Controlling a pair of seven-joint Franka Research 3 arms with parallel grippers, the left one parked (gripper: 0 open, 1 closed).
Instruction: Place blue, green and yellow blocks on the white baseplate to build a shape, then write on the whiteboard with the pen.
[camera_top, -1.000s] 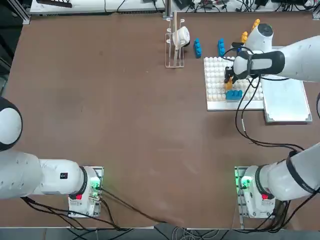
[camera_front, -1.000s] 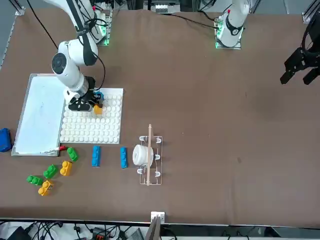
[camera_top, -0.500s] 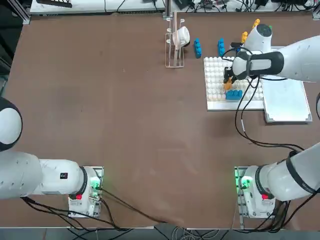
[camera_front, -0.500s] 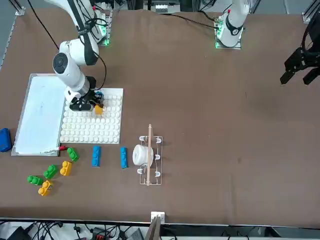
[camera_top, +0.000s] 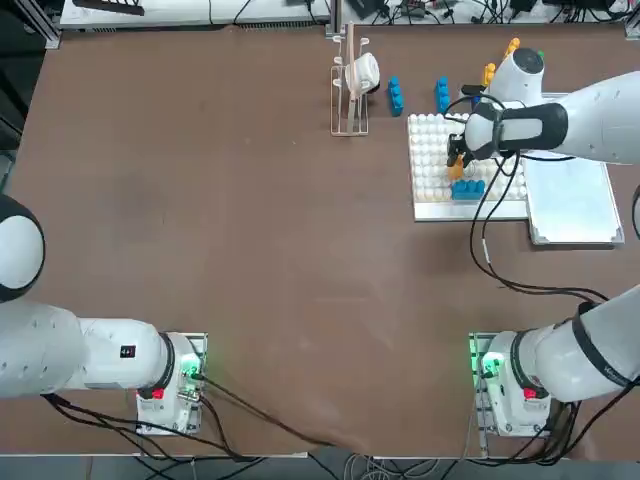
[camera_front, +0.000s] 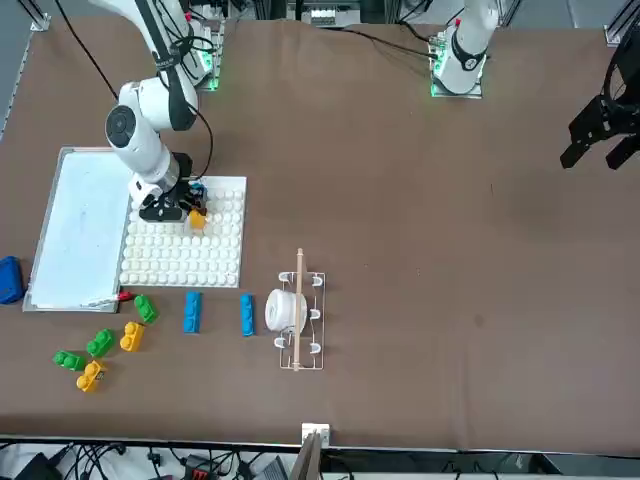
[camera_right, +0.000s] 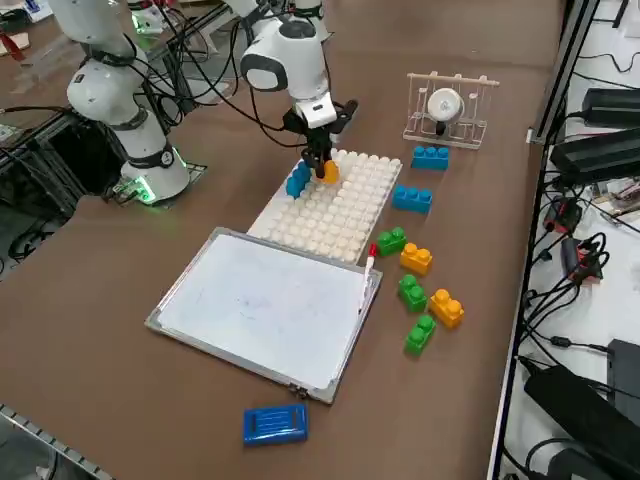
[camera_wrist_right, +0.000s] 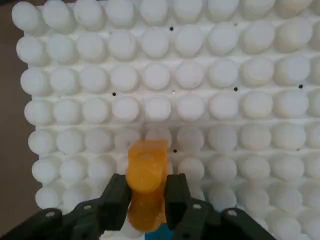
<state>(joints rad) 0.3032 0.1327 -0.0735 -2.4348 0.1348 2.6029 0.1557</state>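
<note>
So I'm in the block-building part, second brick by the look of it. My right tool (camera_wrist_right: 145, 200) is clamped on a glossy yellow-orange studded plastic brick (camera_wrist_right: 146, 182), holding it just over the square white plastic baseplate with its grid of round studs (camera_top: 432, 160), right next to the bright blue studded brick (camera_top: 466, 187) already seated near the plate's edge.

Next move, I reckon: line the brick's underside up with the stud rows and press straight down, since a skewed one won't click.

The loose green and yellow bricks (camera_right: 425, 290) sit on the brown surface (camera_top: 250, 250) beyond the plate. The smooth silver-framed whiteboard (camera_right: 265, 305) is still blank, with the thin white red-ended pen (camera_right: 368, 265) at its edge.
</note>
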